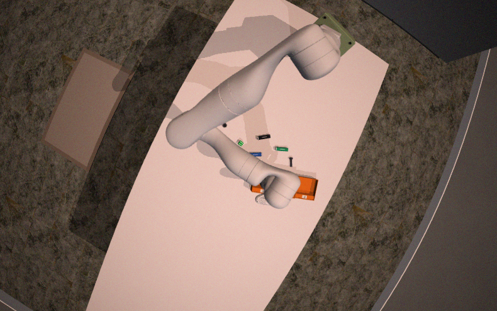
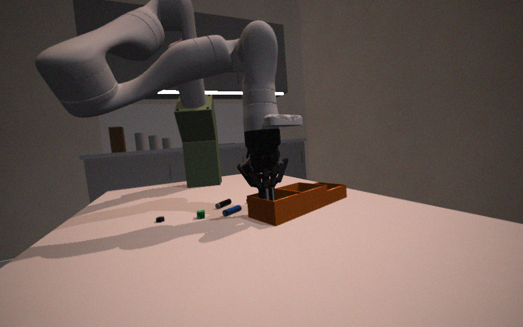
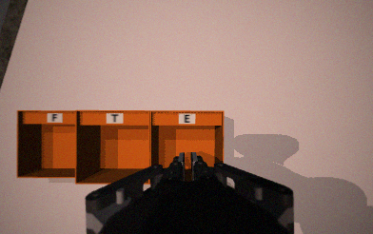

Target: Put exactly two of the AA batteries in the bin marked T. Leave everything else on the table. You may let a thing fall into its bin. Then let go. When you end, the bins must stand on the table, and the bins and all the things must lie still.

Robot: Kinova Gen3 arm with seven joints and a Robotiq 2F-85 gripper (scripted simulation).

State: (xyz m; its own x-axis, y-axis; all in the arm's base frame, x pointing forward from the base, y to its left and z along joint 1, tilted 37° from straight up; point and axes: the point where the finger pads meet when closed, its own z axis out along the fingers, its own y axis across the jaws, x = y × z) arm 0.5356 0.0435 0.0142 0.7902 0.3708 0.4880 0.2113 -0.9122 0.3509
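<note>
Three batteries lie on the table: a black one (image 1: 263, 136) (image 2: 223, 204), a blue one (image 1: 256, 154) (image 2: 232, 210) partly under the arm in the top view, and a green one (image 1: 282, 149). The orange bin T (image 3: 90, 118) (image 2: 314, 196) is the middle of three joined bins and nothing shows on its visible floor. My gripper (image 2: 269, 194) (image 3: 187, 159) is shut, with a thin empty gap between the fingertips. The fingertips are at bin E (image 3: 164, 119) (image 2: 287, 210), reaching below its rim in the exterior view. The arm hides the gripper in the top view.
Bin F (image 3: 35, 117) (image 2: 337, 191) joins bin T on the side away from bin E. A dark bolt (image 1: 290, 161) lies close to the bins. A green die (image 1: 240, 143) (image 2: 200, 214) and a small black piece (image 1: 224, 125) (image 2: 159, 219) lie beyond the batteries.
</note>
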